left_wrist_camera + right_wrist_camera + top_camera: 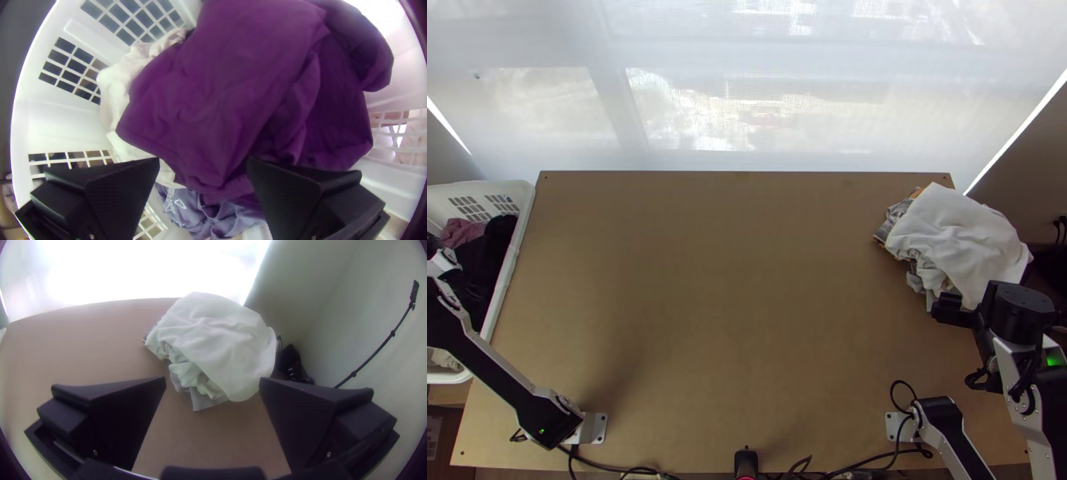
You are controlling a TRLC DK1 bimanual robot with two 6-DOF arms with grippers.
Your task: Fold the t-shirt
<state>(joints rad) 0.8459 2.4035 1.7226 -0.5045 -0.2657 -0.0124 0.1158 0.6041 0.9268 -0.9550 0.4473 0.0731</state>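
Top view: right gripper at right of frame, just below a white cloth draped loosely over a bunched pile at the table's upper-right corner; right wrist view has its fingers wide apart. Left wrist view: left gripper low in frame, fingers spread, above a bunched purple garment that fills mid-frame inside the white basket, which in top view sits at far left. Cannot tell which cloth is the t-shirt, on the pile or in the basket.
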